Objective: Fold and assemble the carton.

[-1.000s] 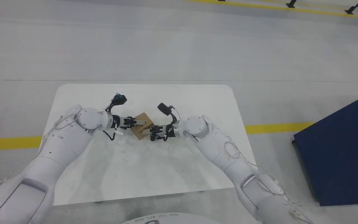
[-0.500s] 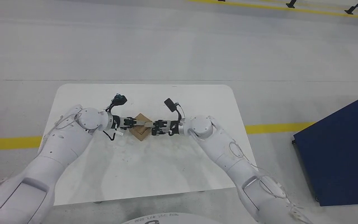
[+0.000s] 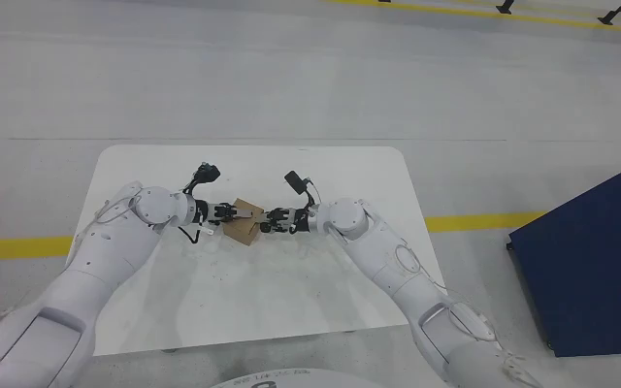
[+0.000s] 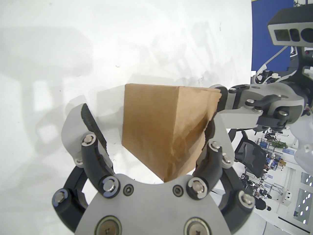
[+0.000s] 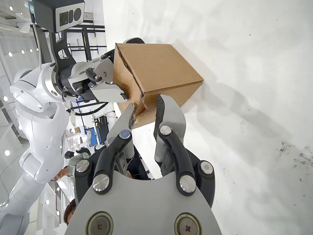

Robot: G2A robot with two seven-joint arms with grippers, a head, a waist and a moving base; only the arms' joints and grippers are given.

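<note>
A small brown carton [image 3: 245, 222] rests on the white table [image 3: 320, 281] between both arms. My left gripper [image 3: 224, 214] is open and straddles the carton [image 4: 156, 128]. One finger [image 4: 94, 125] stands clear of the carton and the other [image 4: 210, 129] lies against its creased end. My right gripper [image 5: 146, 105] is closing on the torn edge of the carton [image 5: 161, 69] at a lower corner. From above, the right gripper [image 3: 270, 222] meets the carton's right side. In the right wrist view, a left finger [image 5: 110, 91] presses on the carton's end face.
The carton lies near the middle of the table, nearer the far edge. A blue block [image 3: 574, 262] stands on the floor to the right, off the table. Scuff marks [image 5: 293, 152] dot the white surface.
My right gripper has moved slightly at the carton's right side and is closing on its edge. The carton has shifted slightly. The left gripper has stayed put.
</note>
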